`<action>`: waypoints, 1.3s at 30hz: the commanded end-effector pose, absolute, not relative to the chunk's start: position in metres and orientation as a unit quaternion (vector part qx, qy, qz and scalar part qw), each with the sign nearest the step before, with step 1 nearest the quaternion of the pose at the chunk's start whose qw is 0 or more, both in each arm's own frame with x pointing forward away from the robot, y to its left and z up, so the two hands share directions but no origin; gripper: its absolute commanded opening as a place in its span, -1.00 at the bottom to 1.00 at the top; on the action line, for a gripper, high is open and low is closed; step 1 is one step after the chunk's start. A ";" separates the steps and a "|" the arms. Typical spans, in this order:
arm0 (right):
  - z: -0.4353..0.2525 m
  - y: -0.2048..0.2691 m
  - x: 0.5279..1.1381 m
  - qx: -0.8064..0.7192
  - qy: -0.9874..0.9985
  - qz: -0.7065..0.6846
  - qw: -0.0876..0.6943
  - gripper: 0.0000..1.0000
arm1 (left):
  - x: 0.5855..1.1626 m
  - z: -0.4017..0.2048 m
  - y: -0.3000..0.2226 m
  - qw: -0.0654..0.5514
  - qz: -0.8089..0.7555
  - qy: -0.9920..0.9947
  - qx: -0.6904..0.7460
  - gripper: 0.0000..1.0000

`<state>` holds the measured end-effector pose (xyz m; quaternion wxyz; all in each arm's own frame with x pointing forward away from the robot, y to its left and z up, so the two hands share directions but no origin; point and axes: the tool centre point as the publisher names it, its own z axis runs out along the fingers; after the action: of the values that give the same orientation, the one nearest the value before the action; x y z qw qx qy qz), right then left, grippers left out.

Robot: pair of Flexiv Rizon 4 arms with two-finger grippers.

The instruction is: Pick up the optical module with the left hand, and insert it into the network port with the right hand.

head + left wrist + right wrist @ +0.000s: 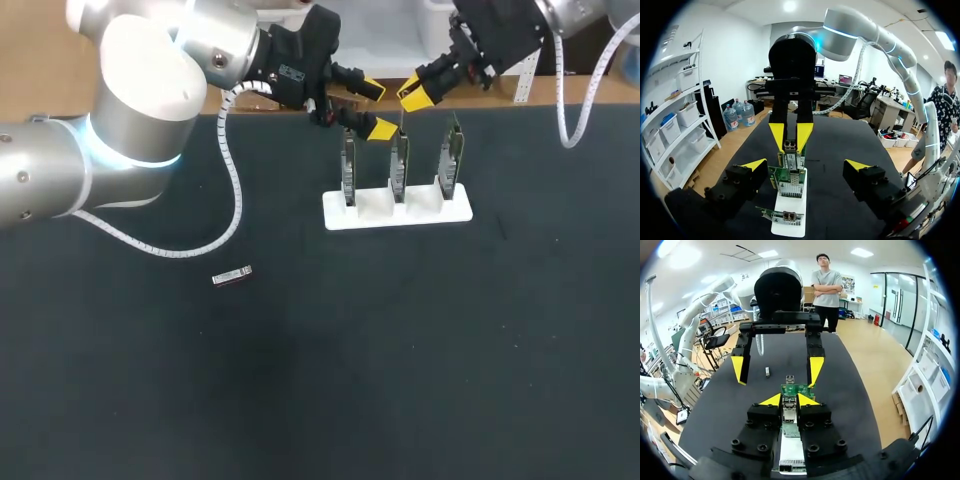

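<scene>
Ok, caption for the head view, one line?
Optical module lies on the mat while left gripper and right gripper hang by the card holder.

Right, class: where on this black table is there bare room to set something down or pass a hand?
Free: the wide black tabletop in front of the white slotted holder, and to its right. The small silver optical module lies alone, left of that. Crowded: over the holder's three green circuit boards, where open left fingers flank right fingers gripping another optical module.
</scene>
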<state>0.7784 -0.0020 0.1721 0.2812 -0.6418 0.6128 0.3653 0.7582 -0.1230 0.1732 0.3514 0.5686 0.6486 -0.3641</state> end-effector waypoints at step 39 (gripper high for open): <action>0.171 -0.001 0.771 -0.647 0.609 0.358 0.287 -1.00 | 0.761 0.174 -0.124 0.347 -0.364 0.650 0.570 1.00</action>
<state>0.7744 -0.0008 0.1712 0.2843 -0.6484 0.6076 0.3600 0.7583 -0.1230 0.1732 0.3514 0.5686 0.6486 -0.3641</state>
